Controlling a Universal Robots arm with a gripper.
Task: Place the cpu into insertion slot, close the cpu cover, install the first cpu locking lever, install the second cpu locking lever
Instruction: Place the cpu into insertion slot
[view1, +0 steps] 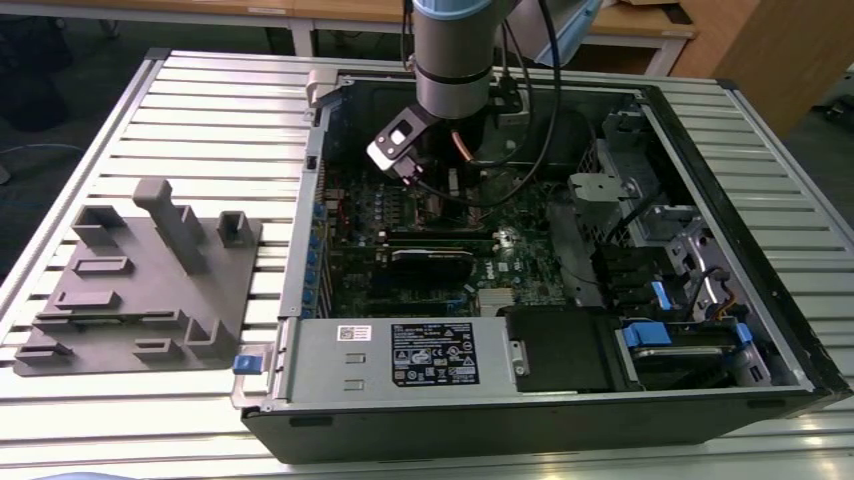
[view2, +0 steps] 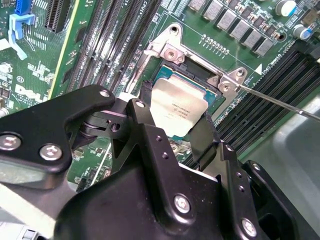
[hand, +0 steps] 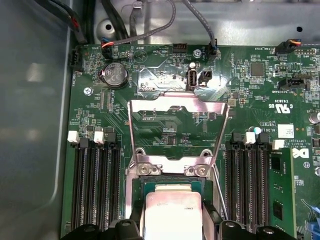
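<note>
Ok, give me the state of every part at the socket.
chip: gripped by the end effector at the socket; seated or not, cannot tell.
end effector: shut on the chip.
socket: uncovered.
cover: swung open.
lever: unlatched, sticking out.

The cpu (view2: 177, 107) has a shiny silver-tan top with a green edge. The gripper (view2: 172, 114) is black with silver screws. The cpu cover (hand: 170, 100) is shiny silver. The circuit board (hand: 165, 125) is green with tiny pale lines. The memory slots (hand: 95, 185) are black. In the exterior view, the table (view1: 200, 110) is silver with stripes, and the block (view1: 140, 280) is grey.
</note>
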